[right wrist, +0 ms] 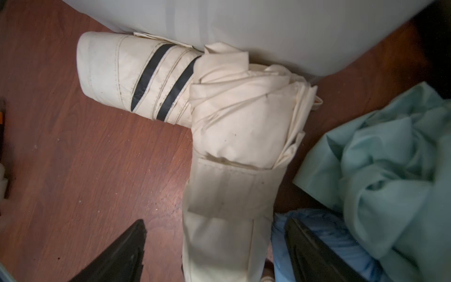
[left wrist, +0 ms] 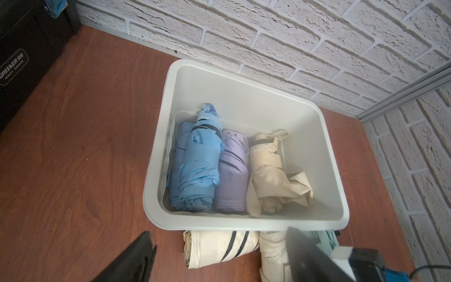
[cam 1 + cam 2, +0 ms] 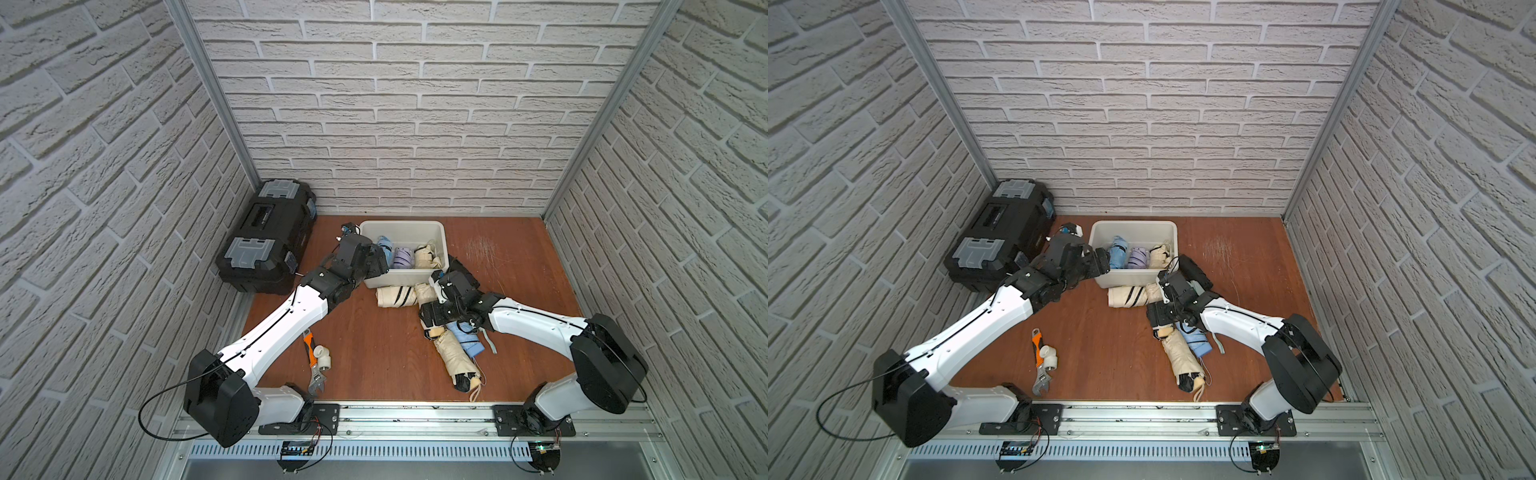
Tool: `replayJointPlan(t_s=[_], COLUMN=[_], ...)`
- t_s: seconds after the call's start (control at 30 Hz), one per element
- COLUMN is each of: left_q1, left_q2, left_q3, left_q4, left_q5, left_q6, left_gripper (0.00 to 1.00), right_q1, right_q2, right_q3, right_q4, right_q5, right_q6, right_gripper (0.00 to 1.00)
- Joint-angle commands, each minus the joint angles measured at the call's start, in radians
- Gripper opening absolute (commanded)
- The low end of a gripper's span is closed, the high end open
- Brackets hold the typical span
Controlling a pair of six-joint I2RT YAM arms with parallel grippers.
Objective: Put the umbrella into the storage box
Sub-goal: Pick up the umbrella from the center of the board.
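Note:
The off-white storage box stands at the back. In it lie two blue umbrellas, a lilac one and a cream one. My left gripper hovers open and empty over the box's front left corner. A cream umbrella with black stripes lies against the box front. A plain cream umbrella lies beside it. My right gripper is open, its fingers either side of that plain cream umbrella.
A black toolbox sits at the back left. An orange-handled wrench and a white pipe fitting lie front left. Another cream umbrella, a blue one and a teal one lie by the right arm.

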Motion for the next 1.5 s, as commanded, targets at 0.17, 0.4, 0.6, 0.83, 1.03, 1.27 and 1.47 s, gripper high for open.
replayJointPlan(t_s=[0.17,0.4,0.6,0.83,1.03,1.27,1.47], left_q1=[0.006,0.020,0.029,0.041,0.055,0.067,0.079], left_q2=[-0.022,-0.041,-0.058,-0.108,-0.133,-0.144,-0.149], left_q3=[0.004,-0.005,0.003,-0.005,0.002,0.027,0.051], left_q4=[0.031,0.039,0.007,-0.015,-0.016,-0.025,-0.083], left_q5=[0.006,0.018,0.031,0.032,0.048,0.076,0.093], left_q6=[-0.004,-0.017,-0.017,-0.025,-0.034,-0.057,-0.082], left_gripper=[0.88,0.88,0.88,0.88,0.88,0.88,0.88], right_q1=[0.008,0.009,0.015,0.032,0.056,0.093,0.139], right_q2=[0.094,0.153,0.144,0.043,-0.113,-0.264,-0.358], right_q3=[0.023,0.021,-0.013,-0.077,-0.156,-0.176,-0.142], right_q4=[0.132,0.174,0.209,0.198,0.183,0.117,0.007], right_q5=[0.027,0.024,0.015,0.002,-0.005,-0.042,-0.089], right_q6=[0.022,0.033,0.036,0.029,0.001,-0.112,-0.298], right_gripper=[0.90,0.82,0.67,0.55,0.48,0.45,0.41])
